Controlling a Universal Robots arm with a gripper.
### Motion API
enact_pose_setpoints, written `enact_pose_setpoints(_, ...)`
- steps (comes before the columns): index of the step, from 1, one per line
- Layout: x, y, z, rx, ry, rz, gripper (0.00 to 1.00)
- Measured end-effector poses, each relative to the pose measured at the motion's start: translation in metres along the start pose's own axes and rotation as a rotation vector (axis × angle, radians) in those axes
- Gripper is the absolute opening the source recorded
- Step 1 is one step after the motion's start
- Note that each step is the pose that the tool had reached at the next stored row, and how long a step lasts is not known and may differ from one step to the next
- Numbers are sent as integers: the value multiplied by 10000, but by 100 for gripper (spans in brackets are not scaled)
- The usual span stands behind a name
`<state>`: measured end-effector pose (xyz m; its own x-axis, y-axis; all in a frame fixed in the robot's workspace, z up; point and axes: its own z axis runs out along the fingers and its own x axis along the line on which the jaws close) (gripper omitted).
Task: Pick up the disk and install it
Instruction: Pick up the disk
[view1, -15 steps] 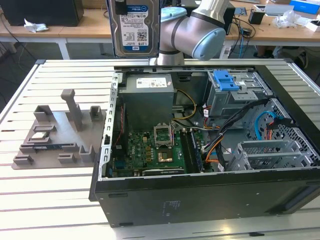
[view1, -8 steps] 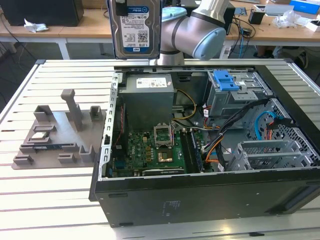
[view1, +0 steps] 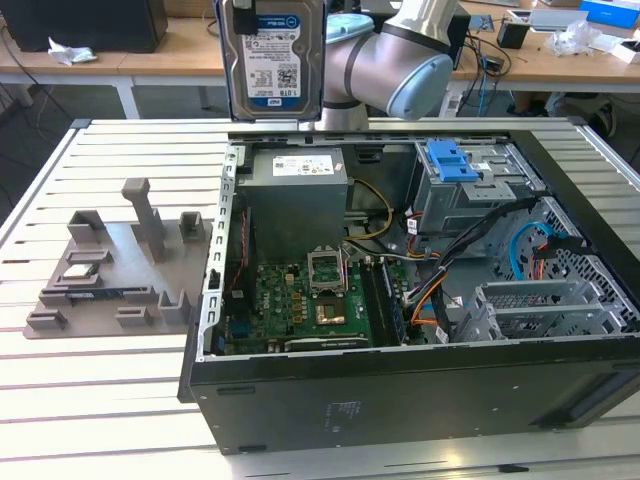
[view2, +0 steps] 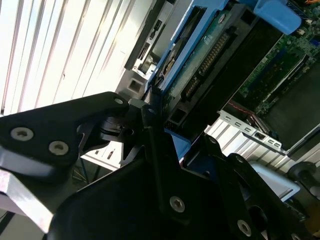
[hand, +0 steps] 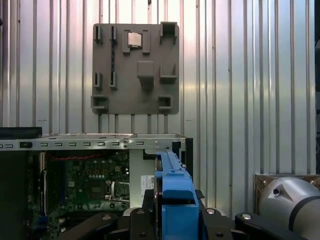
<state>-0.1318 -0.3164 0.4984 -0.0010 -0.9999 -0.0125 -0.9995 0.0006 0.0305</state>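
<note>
The disk (view1: 273, 55) is a flat silver drive with a white-and-blue label, held upright with the label facing the exterior camera. In the first wrist view its blue plastic carrier runs along the edge, and the second wrist view shows its green circuit-board underside. It hangs in the air at about eleven o'clock from the middle of the open computer case (view1: 400, 400), above the grey power supply (view1: 297, 200). The gripper (hand: 174, 210) is closed on the disk, with black fingers (hand: 147, 202) pressed against either side of the blue carrier. The grey-and-blue arm (view1: 395, 65) reaches in from about one o'clock of the case. Inside the case lie a green motherboard (view1: 300, 300) and, toward two o'clock, a blue-handled drive cage (view1: 452, 160). The case sits on a slatted metal table (view1: 100, 400), with a grey fixture plate (view1: 110, 270) at nine o'clock from it. Wooden desks (view1: 100, 60) stand behind.
</note>
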Motion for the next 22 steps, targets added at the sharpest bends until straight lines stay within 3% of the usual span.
enact_pose_setpoints(4,32,-7,2,0,-1,0,37)
enact_pose_setpoints(10,168,-22,6,0,0,-1,37)
enact_pose_setpoints(22,357,-50,23,0,0,0,37)
